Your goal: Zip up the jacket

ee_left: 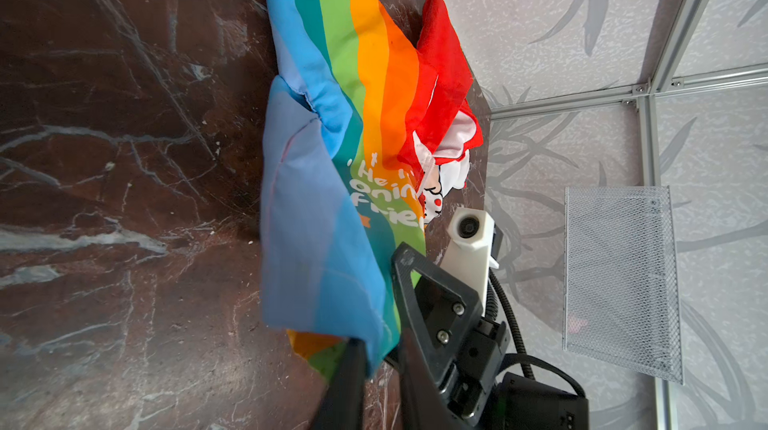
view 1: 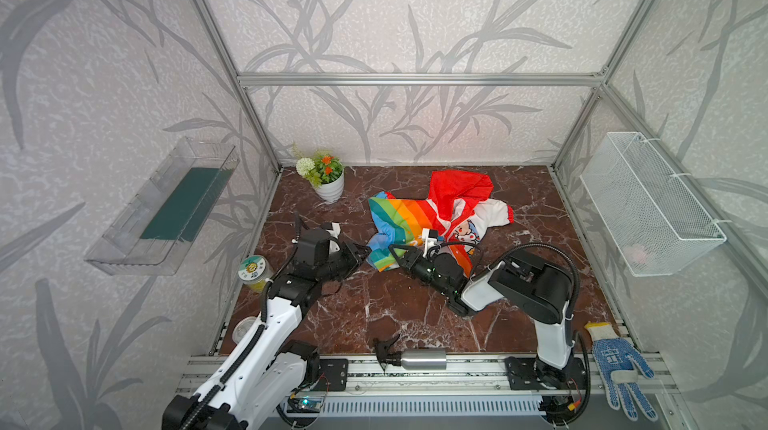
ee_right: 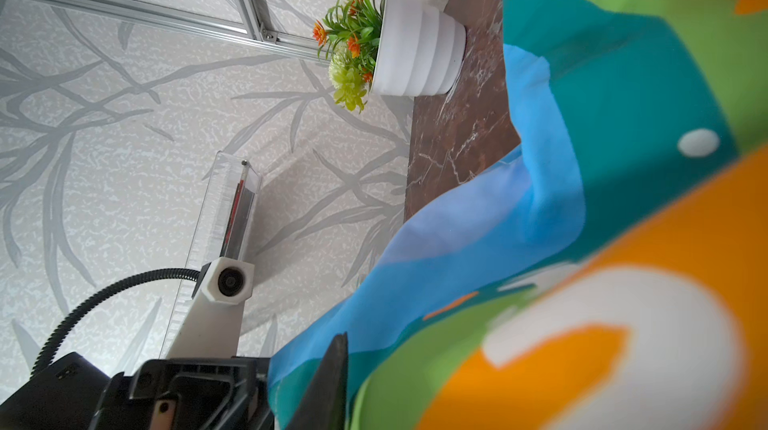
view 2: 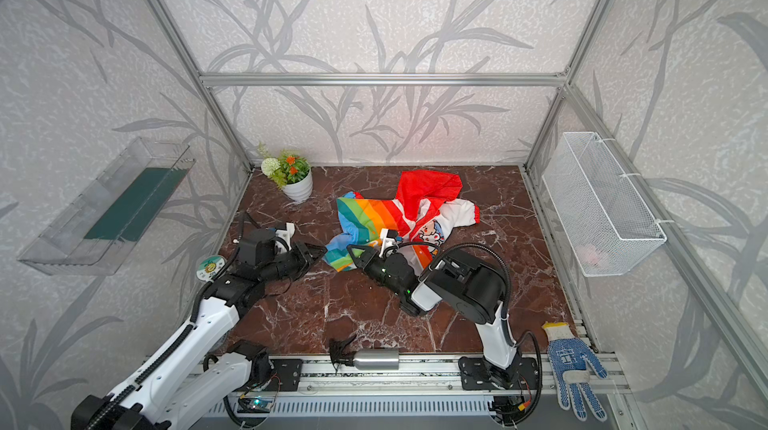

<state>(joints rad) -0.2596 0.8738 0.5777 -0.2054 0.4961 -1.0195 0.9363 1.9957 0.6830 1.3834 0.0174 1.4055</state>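
The jacket [view 1: 415, 216] [view 2: 382, 216] lies crumpled at the back middle of the marble table, with its red hood toward the rear wall and its rainbow panel to the left. Both grippers meet at its near left corner. My left gripper [view 1: 365, 250] [view 2: 323, 248] [ee_left: 380, 365] is nearly shut, and the blue hem of the jacket [ee_left: 353, 116] hangs in the gap between its fingers. My right gripper [view 1: 392, 247] [view 2: 350, 247] is shut on the jacket's rainbow edge [ee_right: 582, 199], which is lifted close to its camera. Only one of its fingers [ee_right: 328, 382] shows; cloth hides the other.
A potted plant [view 1: 326, 176] stands at the back left. A jar [view 1: 253, 272] sits by the left arm. A metal spray bottle [view 1: 415, 359] lies on the front rail, with a dotted glove [view 1: 619, 369] at the front right. A wire basket [view 1: 648, 203] hangs on the right wall and a clear shelf [view 1: 166, 207] on the left.
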